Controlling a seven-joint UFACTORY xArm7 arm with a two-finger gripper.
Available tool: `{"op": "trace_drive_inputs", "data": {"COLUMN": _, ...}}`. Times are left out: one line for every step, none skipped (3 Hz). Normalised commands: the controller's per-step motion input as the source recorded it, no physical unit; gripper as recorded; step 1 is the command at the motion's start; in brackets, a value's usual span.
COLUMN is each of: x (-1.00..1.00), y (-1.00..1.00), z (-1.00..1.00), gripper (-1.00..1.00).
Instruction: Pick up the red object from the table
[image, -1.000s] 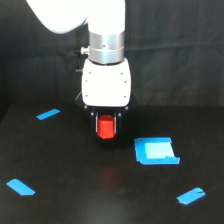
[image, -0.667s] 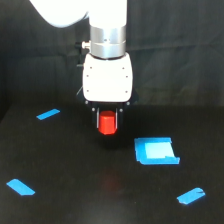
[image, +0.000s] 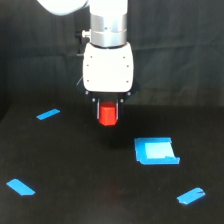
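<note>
Under the white arm body: the pincer (image: 108, 111) hung with its dark fingers closed on the red object (image: 107, 114).
Red object: held clear above the glossy black worktop (image: 75, 165), a faint red reflection below it.
Blue square patch (image: 155, 150): flat on the worktop, toward the exterior view's right.
Blue tape strips (image: 48, 114): scattered, well apart.
</note>
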Motion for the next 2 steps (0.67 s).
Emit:
{"op": "trace_drive_inputs", "data": {"x": 0.00, "y": 0.02, "z": 0.96, "gripper": -1.00}}
{"op": "trace_drive_inputs", "data": {"x": 0.02, "y": 0.01, "z": 0.66, "gripper": -1.00}}
